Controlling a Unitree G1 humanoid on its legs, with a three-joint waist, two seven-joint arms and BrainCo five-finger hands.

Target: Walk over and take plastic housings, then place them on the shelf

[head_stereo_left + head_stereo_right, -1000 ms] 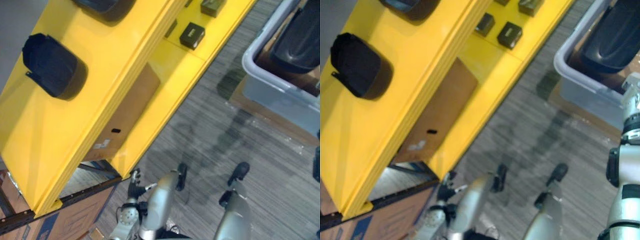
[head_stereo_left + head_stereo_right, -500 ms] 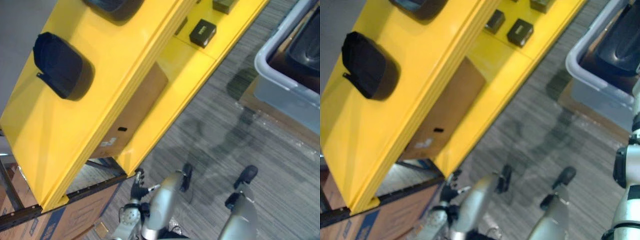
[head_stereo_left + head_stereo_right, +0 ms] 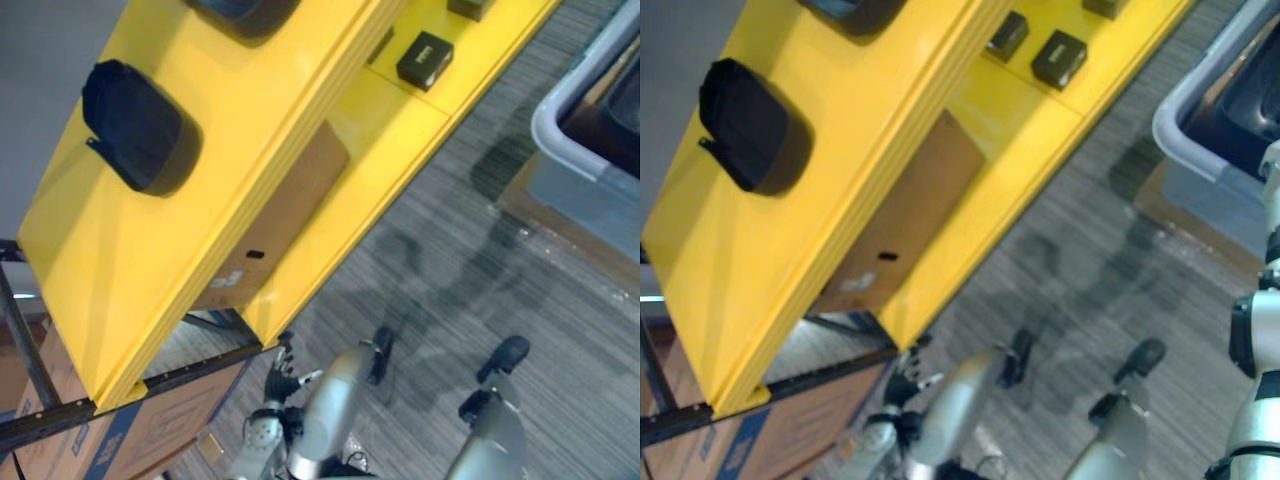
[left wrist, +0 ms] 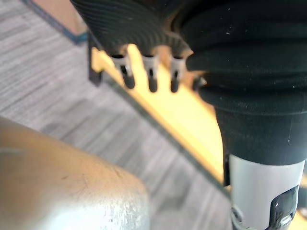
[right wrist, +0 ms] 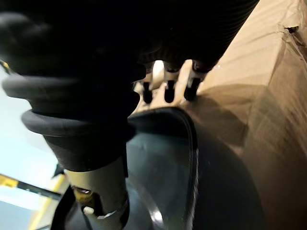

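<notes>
a glossy dark housing (image 5: pixel 163 191), smooth and curved with a thin raised rim, is lying right under the right hand (image 5: pixel 167 87). the hand's fingers are hanging loose and straight just over that rim, gripping nothing; whether they are touching it cannot be told. brown cardboard (image 5: pixel 259 96) is sitting beside it.

in the eye views a matte black housing (image 3: pixel 135 125), rounded, is resting on the yellow shelf (image 3: pixel 280 90) at 10 o'clock. it is well apart from the left hand (image 3: pixel 281 378), which is dangling at 6 o'clock with fingers relaxed and empty. a grey bin (image 3: pixel 590 195) is standing at 3 o'clock on ribbed grey carpet (image 3: pixel 450 270).

against a second ago the whole view is sitting shifted toward 2 o'clock, which is the camera moving; the matte black housing is keeping its spot on the shelf.
</notes>
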